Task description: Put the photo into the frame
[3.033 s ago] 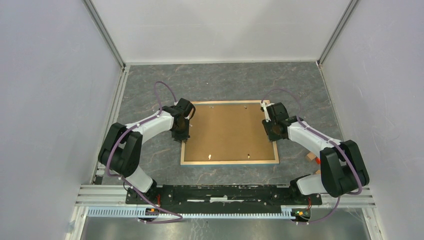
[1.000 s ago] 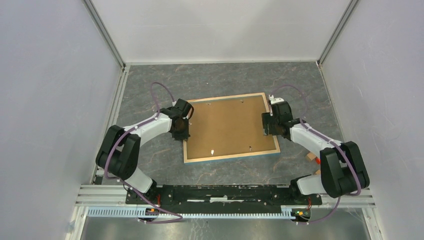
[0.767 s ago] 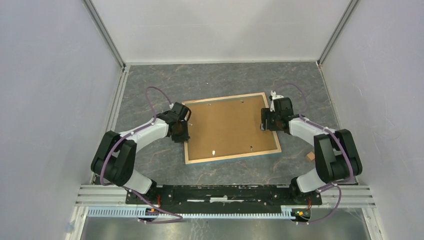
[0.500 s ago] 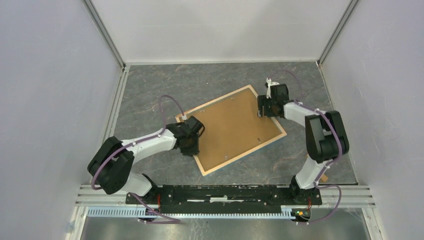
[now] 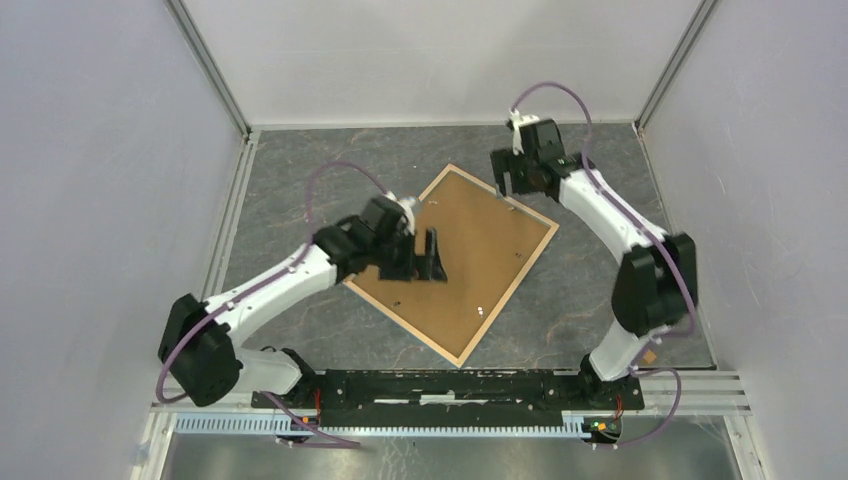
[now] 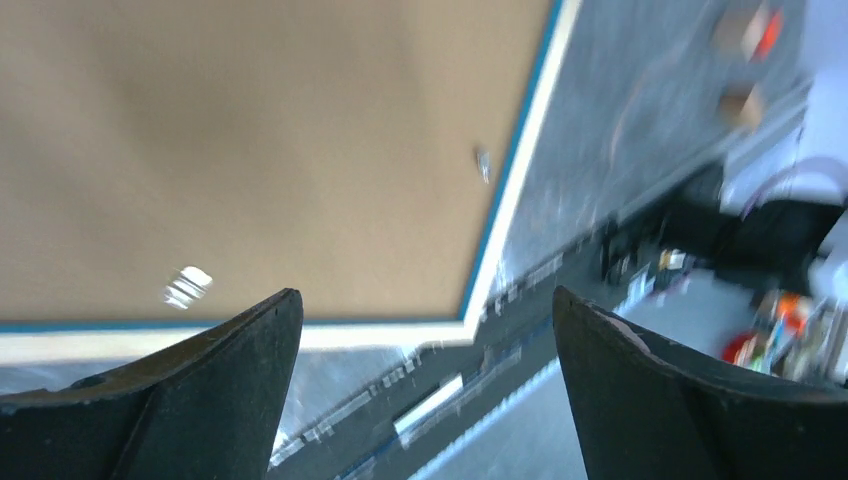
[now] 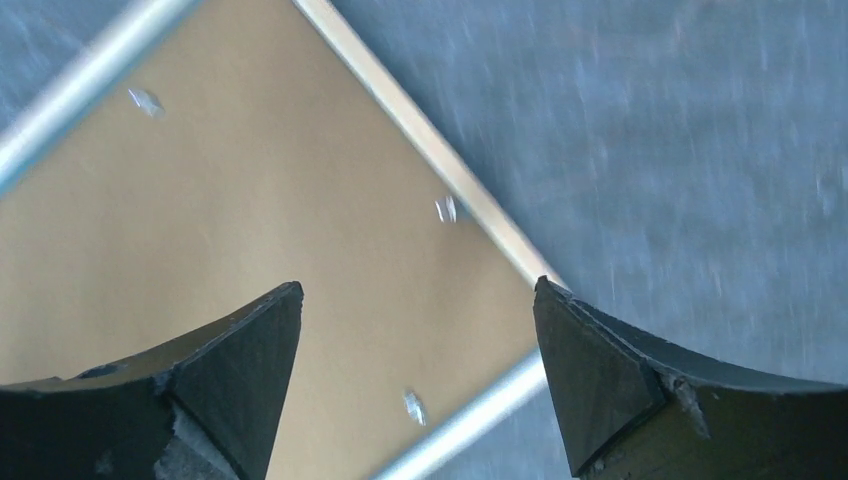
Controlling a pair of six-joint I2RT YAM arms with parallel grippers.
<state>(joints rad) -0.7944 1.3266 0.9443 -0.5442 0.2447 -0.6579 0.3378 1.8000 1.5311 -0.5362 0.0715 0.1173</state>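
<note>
Seen from above, the frame [image 5: 404, 324] lies flat, back side up, on a dark grey marbled table [image 5: 330, 170], turned so its corners point like a diamond. Its light wood rim surrounds a plain brown backing board [image 5: 480, 255]. The left gripper [image 5: 415, 262] hangs over the board's left part, fingers spread wide and holding nothing. The right gripper [image 5: 512, 185] hangs over the frame's far right edge, fingers also wide apart and empty. Both wrist views are blurred; small bright specks on the board may be metal tabs [image 7: 446, 209].
</note>
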